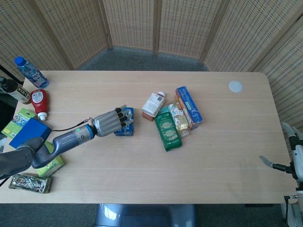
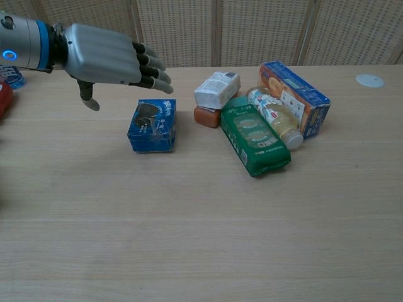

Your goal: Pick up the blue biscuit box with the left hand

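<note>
you are at the approach step, your left hand (image 2: 104, 58) empty, fingers (image 2: 151, 70) extended and slightly spread above the blue biscuit box (image 2: 152, 125), so the next move looks like lowering around its sides.

— What do you have behind the table (image 1: 142, 170)?

— You're facing a folding screen (image 1: 156, 23) of woven, cane-like panels in wooden frames. It wraps around the far edge and runs past both far corners, angled panel by panel.

— And the floor?

— You can see grey carpet (image 1: 142, 59) between the screen and the tabletop's far edge.

— The table itself?

— Light wood grain, rounded corners, pale and evenly lit. Your light is soft and diffuse, with only faint shadows on the tabletop.
</note>
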Robot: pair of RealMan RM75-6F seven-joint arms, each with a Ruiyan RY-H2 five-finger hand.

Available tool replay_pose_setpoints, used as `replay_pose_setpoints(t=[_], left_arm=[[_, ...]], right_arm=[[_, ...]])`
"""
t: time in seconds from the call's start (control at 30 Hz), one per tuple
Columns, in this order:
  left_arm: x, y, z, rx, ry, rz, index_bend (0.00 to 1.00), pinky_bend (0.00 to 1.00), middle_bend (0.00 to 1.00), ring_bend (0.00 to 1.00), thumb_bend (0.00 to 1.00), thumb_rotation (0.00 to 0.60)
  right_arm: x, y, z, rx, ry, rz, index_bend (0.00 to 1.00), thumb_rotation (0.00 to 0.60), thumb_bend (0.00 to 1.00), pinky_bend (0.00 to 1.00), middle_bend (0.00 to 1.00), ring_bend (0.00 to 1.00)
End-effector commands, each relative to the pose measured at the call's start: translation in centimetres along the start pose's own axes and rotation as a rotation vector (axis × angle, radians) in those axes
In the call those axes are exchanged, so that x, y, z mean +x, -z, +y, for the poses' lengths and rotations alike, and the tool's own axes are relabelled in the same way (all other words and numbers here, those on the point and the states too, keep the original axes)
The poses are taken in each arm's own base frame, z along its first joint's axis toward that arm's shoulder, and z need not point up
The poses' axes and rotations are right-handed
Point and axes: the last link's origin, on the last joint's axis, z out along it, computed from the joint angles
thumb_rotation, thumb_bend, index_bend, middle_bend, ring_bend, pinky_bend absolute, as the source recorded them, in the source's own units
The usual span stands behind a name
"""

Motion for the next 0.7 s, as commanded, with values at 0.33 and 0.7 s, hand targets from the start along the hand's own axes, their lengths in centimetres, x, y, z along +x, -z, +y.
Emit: replay_pose_setpoints(t=[0.33, 0.7], left_arm=[[-5.3, -3.1, 3.2, -0.063, 0.049, -0.041, 0.00, 0.00, 0.00, 0.00, 0.00, 0.600], [-4.7, -3.9, 3.0, -0.054, 0.047, 0.007, 0.00, 0.00, 0.00, 0.00, 0.00, 0.600]], right_arm=[[0.0, -0.1, 0.1, -0.007, -0.005, -0.001, 0.00, 0.528, 0.00, 0.00, 0.00, 0.00], [0.2, -0.1, 0.2, -0.010, -0.016, -0.005, 0.00, 0.527, 0.00, 0.00, 0.00, 0.00]])
